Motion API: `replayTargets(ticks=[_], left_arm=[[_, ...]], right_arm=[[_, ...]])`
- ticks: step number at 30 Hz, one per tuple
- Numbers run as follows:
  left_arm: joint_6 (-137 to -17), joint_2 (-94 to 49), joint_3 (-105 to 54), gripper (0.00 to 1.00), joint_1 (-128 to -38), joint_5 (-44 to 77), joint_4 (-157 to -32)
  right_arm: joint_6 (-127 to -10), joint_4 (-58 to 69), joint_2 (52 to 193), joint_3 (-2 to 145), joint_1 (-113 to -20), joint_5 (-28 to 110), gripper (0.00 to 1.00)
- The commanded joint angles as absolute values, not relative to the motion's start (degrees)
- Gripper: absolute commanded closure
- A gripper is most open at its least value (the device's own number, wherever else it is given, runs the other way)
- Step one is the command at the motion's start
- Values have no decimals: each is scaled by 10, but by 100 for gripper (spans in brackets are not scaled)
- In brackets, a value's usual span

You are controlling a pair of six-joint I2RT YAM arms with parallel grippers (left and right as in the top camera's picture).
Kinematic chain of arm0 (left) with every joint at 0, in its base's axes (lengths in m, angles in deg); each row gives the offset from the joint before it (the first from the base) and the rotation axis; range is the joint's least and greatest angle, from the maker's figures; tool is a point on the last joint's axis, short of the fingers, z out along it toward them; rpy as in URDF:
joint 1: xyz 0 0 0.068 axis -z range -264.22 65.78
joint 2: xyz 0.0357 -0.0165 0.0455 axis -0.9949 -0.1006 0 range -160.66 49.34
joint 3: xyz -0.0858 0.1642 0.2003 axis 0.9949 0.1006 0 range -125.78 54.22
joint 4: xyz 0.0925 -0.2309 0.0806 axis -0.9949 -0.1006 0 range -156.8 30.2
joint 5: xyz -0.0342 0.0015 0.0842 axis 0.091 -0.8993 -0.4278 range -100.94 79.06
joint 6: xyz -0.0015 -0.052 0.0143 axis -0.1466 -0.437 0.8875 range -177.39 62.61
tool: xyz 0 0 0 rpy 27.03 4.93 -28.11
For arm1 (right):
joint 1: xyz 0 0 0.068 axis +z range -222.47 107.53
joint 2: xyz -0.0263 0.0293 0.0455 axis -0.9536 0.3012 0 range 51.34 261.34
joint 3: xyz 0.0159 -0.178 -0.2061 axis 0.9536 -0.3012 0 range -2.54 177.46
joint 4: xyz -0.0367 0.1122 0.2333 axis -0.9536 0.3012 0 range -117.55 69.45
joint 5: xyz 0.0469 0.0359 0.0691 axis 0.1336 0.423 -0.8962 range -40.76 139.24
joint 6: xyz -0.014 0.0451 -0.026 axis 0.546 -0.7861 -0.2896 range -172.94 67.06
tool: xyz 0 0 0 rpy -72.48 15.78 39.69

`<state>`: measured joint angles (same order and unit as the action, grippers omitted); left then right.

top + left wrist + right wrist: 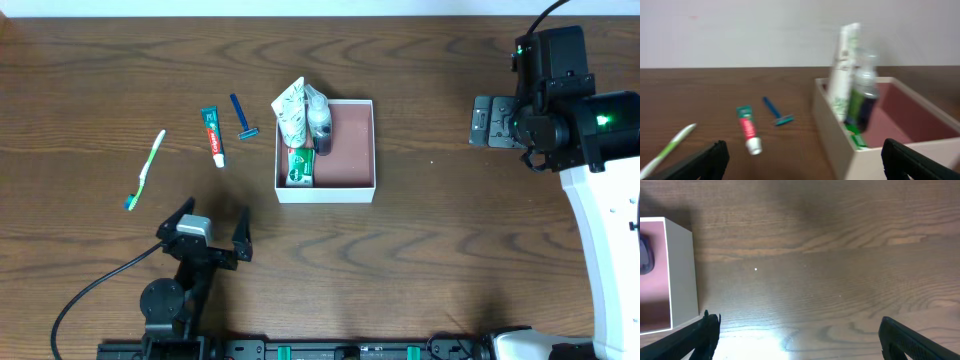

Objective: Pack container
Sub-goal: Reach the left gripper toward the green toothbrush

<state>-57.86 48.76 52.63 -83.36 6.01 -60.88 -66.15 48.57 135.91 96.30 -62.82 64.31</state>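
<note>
The container (348,185), a shallow white box with a reddish-brown inside, stands mid-table and holds a white tube (291,110), a dark bottle (320,118) and a green packet (299,165) along its left side. It also shows in the left wrist view (840,135) and at the left edge of the right wrist view (682,270). On the table to its left lie a blue razor (242,118), a small toothpaste tube (213,135) and a green toothbrush (146,170). My left gripper (212,232) is open and empty near the front edge. My right gripper (797,337) is open and empty over bare wood right of the box.
The wooden table runs to a pale wall at the back in the left wrist view (765,30). The right arm's white body (605,210) fills the right side. A black cable (90,290) trails from the left gripper at the front left.
</note>
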Motion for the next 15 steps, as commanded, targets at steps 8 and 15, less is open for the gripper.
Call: replayTargets(ticks=[8,15], left_arm=[[-650,488,529,2,-835,82,-606],[-671,454,437,2,-836,8,-615]], right_arm=[[-671,488,1356,970,-631,651,1],[-671,488,1356,970,-631,651,1]])
